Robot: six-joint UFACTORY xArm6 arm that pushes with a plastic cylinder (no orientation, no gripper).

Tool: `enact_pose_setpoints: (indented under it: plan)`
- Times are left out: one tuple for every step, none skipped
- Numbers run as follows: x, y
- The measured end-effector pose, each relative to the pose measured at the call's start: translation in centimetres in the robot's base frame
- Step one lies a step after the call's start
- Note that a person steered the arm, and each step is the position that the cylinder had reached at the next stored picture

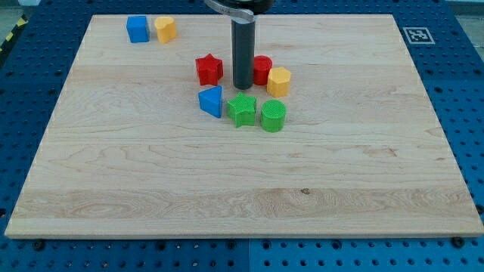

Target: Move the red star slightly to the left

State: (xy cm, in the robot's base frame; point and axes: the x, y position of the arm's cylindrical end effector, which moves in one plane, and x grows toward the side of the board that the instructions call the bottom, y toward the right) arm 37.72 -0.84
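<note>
Wooden table [242, 189], seen from above on a blue pegboard [23, 98]. Red star [209, 69] upright near the view's top centre, just left of my tip [242, 87]. Tip planted between star and red block [262, 69]; contact with either hard to judge. Red block partly hidden behind the rod, a cylinder. Yellow block [278, 81] touching red block's right side. Below: blue block [211, 101], green star [242, 110], green cylinder [273, 115] in a row. Top left: blue cube [138, 29] beside yellow block [165, 29]. Arm above the rod cut off by the frame. No grasping tool: plain rod, nothing held. Marker [417, 34] at top right.
</note>
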Motion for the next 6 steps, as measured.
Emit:
enact_pose_setpoints:
  plan:
    - [-2.9,-5.9]
    - [-3.2,-7.3]
    - [1.2,-6.0]
    - [2.9,-9.8]
    - [1.0,-12.4]
    - [-2.0,-10.9]
